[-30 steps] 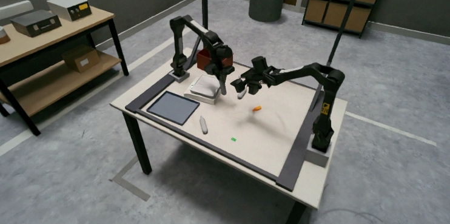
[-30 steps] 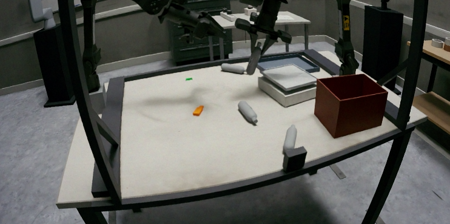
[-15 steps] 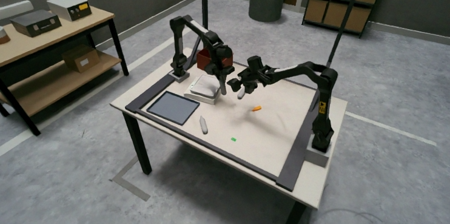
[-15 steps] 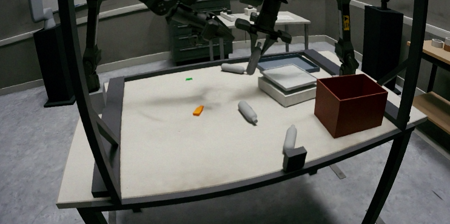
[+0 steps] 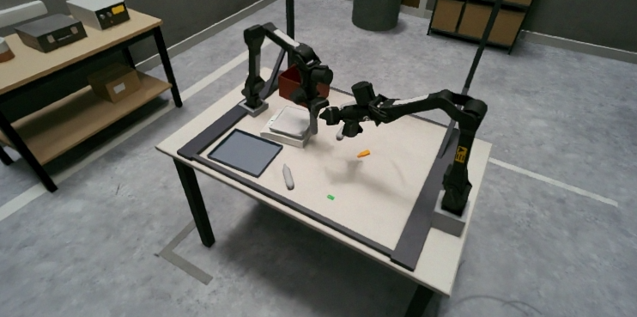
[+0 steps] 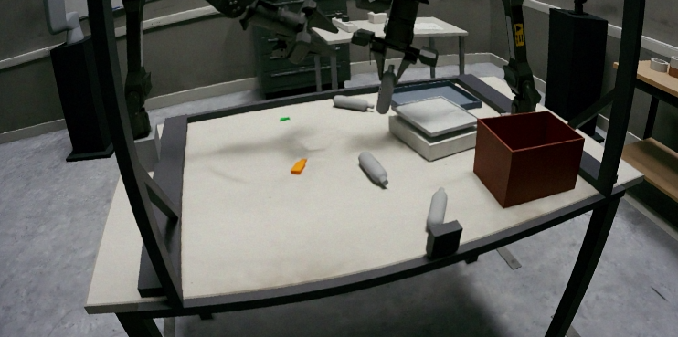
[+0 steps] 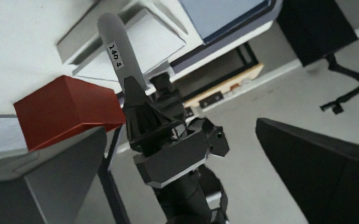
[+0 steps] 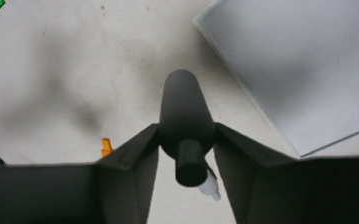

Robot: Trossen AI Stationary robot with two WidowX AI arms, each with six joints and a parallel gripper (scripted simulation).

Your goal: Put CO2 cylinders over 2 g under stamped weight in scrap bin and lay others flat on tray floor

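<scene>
Pinching one gas cylinder, the right gripper hangs near one scale; the left gripper stands spread. Three more cylinders lie on the table, outside one tray and one red bin.

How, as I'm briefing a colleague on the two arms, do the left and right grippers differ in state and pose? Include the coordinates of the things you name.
The left gripper [image 5: 329, 117] [image 6: 334, 42] [image 7: 181, 129] is open with nothing between its fingers; the right gripper [image 5: 314, 112] [image 6: 388, 73] [image 7: 127, 79] [image 8: 185, 130] is closed on a grey cylinder [image 5: 313, 126] [image 6: 385, 96] [image 7: 116, 42] [image 8: 183, 102].
The left one reaches out sideways, while the right one points down.
Both are dark and raised above the table [image 5: 379, 198] [image 6: 265, 235].
</scene>
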